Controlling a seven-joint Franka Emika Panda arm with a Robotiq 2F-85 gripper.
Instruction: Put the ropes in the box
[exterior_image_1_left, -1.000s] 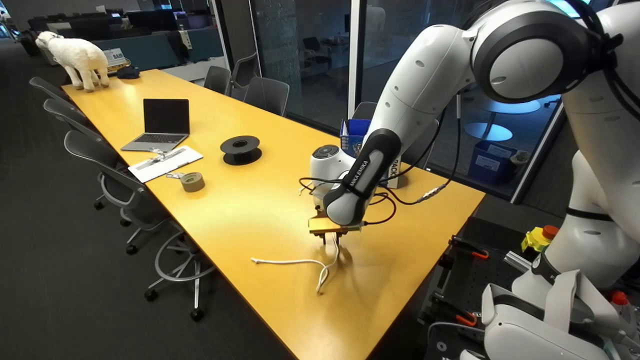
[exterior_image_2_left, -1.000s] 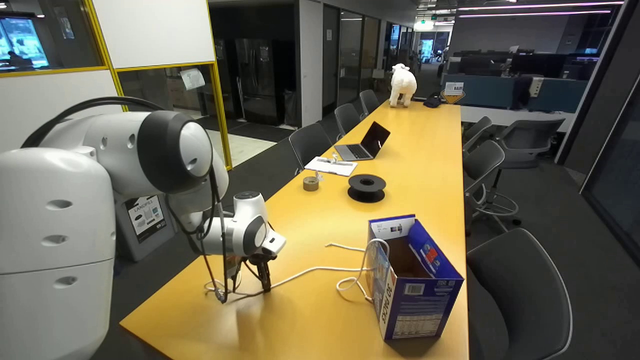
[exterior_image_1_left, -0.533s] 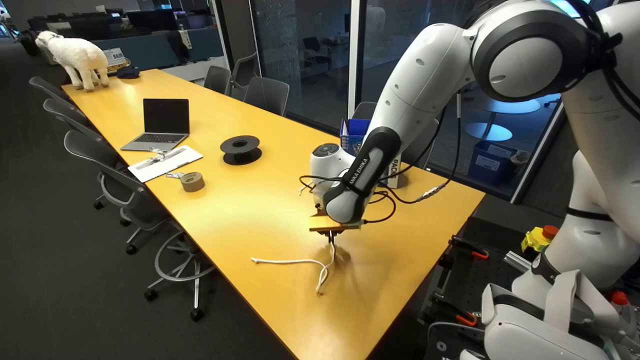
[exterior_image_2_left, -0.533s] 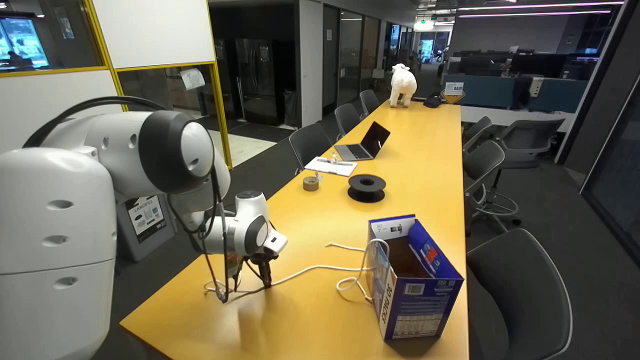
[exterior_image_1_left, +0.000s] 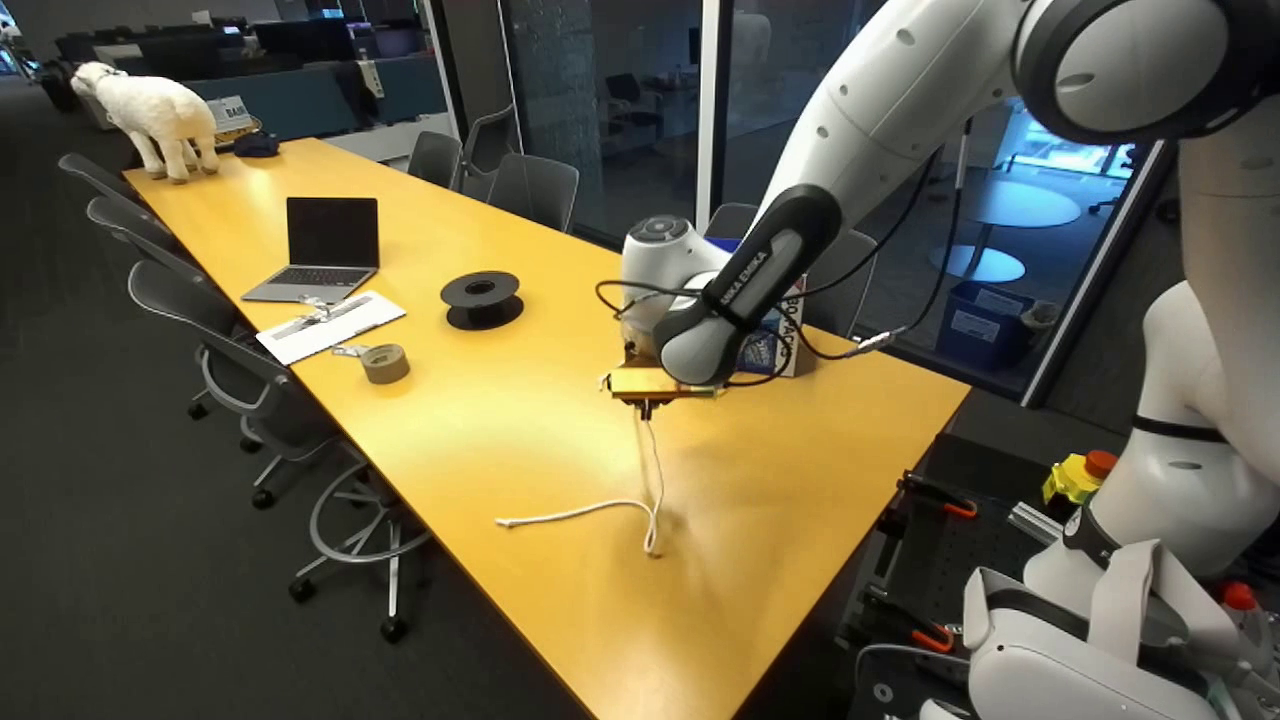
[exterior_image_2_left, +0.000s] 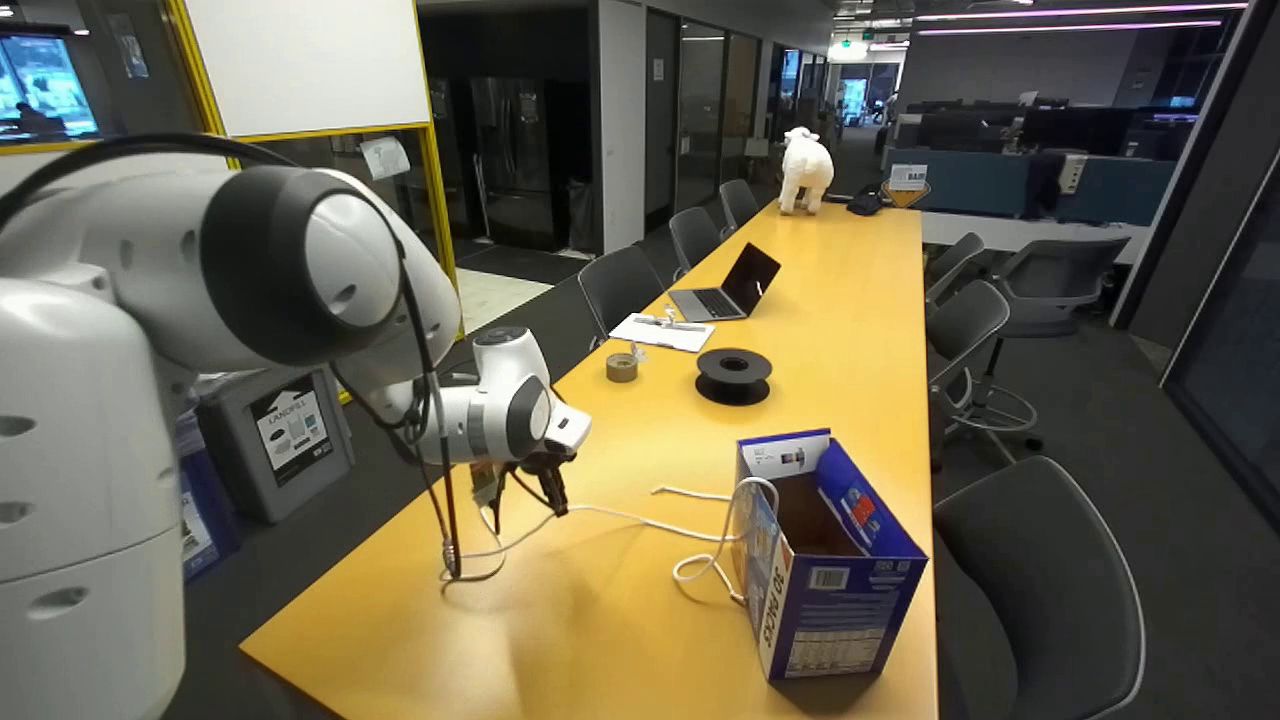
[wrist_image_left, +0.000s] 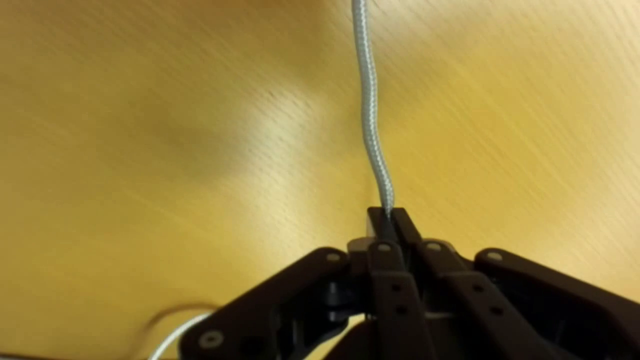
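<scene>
The tool (wrist_image_left: 390, 212) has risen, pinching a thin, white, braided rope (wrist_image_left: 369, 107) that droops limply.

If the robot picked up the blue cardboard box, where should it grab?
Maybe pinch the barcode wall's top edge on the upright blue cardboard box, coming straight down: the top is open and the walls look thin. Slim white rope loops beside another wall. The black claw, gripping rope, should let go first.
</scene>
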